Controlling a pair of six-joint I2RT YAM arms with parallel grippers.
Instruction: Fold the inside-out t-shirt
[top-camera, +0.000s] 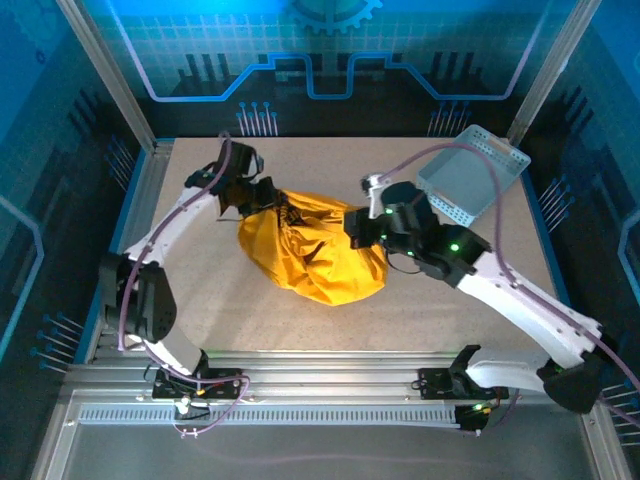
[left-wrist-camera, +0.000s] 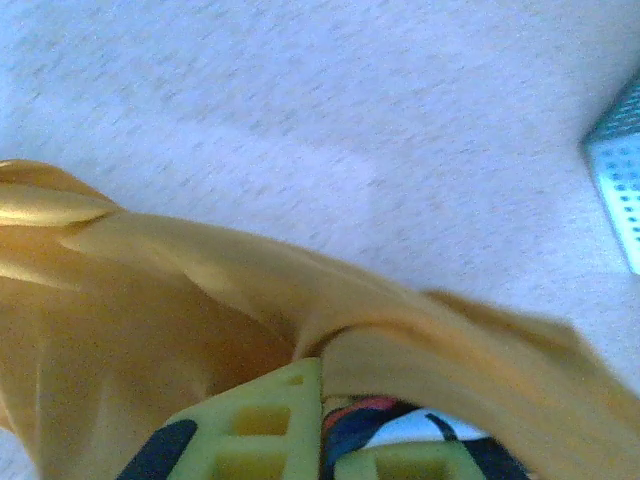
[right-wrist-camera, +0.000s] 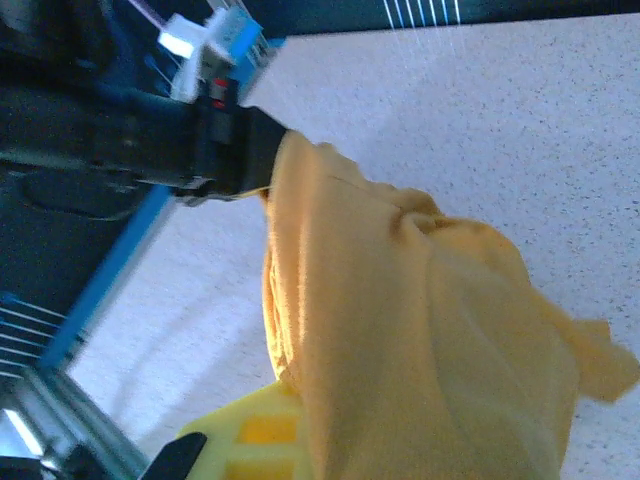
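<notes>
Top external view: the inside-out t-shirt (top-camera: 315, 255) is held up over mid-table (top-camera: 250, 330), a bunched, rumpled mustard-yellow bundle with dark marks near its 11 o'clock end. Right claw (top-camera: 362, 232) is at the bundle's 3 o'clock edge, jaws clamped tight on the cloth. Left claw (top-camera: 262, 195) is at the 11 o'clock tip, pinching fabric there. Farther back, at 1 o'clock, the pale perforated basket (top-camera: 465, 180) stands well apart from the shirt. Left wrist view: yellow-green fingers (left-wrist-camera: 255, 425) at 6 o'clock, cloth rising from between them, and a navy, red and white print (left-wrist-camera: 370, 425) tucked in the narrow gap. Right wrist view: cloth drapes over the near finger (right-wrist-camera: 250, 435) and stretches toward 11 o'clock.
</notes>
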